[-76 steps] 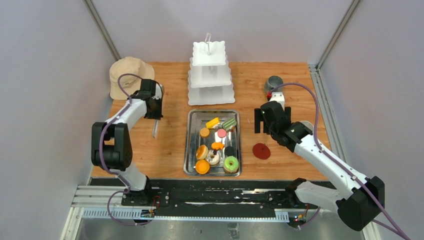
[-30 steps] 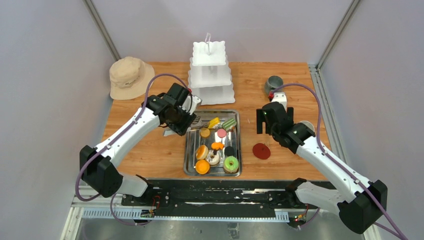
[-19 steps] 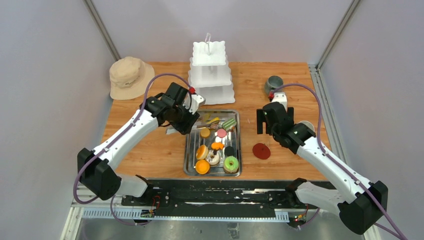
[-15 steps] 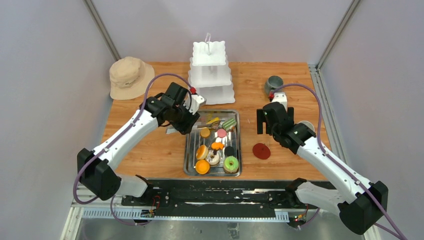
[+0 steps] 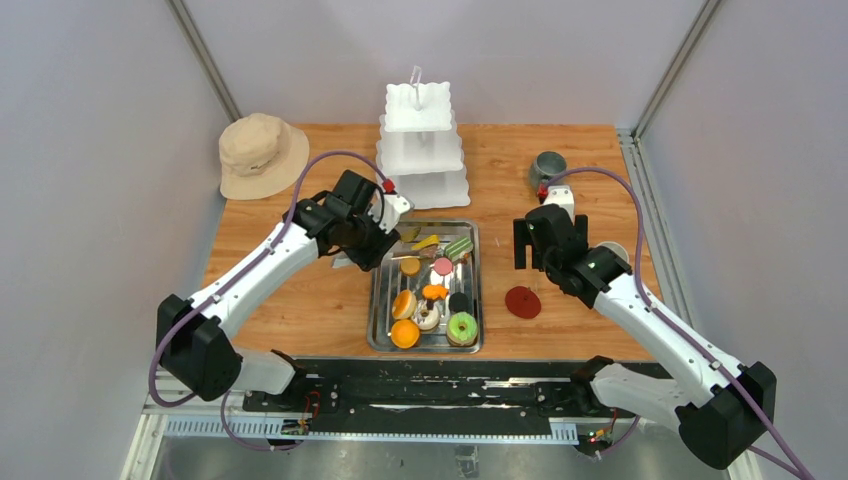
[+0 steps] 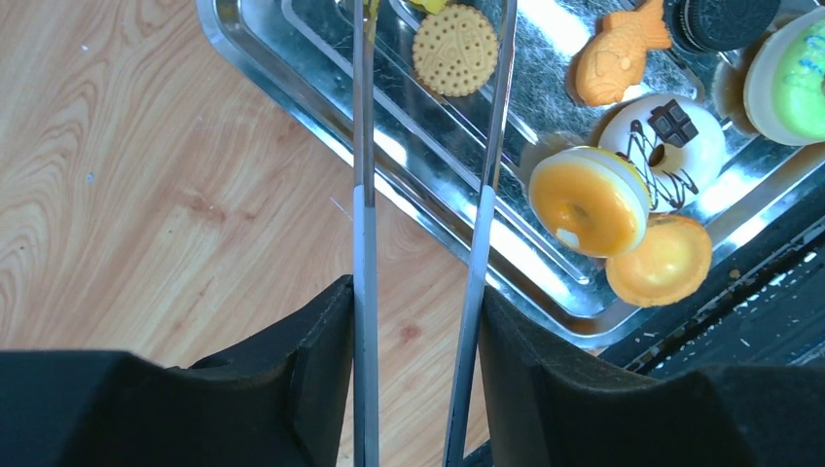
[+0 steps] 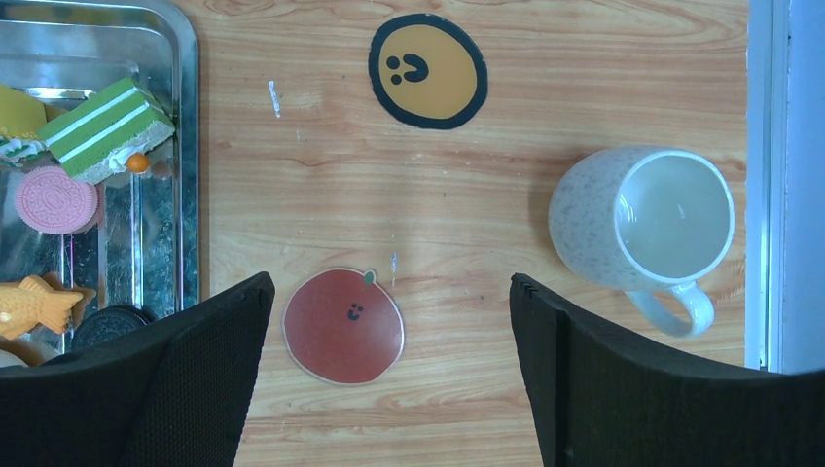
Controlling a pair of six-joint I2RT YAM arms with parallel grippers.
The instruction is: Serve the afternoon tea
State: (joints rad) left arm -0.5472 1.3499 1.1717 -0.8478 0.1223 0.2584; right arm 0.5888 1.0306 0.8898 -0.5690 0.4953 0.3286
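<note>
Several toy pastries lie in the steel tray (image 5: 378,300): a round biscuit (image 6: 454,49), an orange donut (image 6: 589,199), a chocolate-topped white donut (image 6: 666,136), a green cake slice (image 7: 107,126). My left gripper (image 6: 418,292) is half open around metal tongs (image 6: 364,243), whose blades reach over the tray's back-left corner, either side of the biscuit. My right gripper (image 7: 389,287) hangs open and empty above a red coaster (image 7: 342,324). The white mug (image 7: 642,219) stands to its right. The grey mug (image 5: 547,165) stands at the back right.
A white three-tier stand (image 5: 420,150) rises behind the tray. The beige bucket hat (image 5: 260,153) lies at the back left. A yellow smiley coaster (image 7: 426,70) lies beyond the red one. The table's right edge runs just past the white mug.
My left arm swung from the table's left side to the tray's back-left corner with the tongs, then edged a little further right. The right arm barely moved.
</note>
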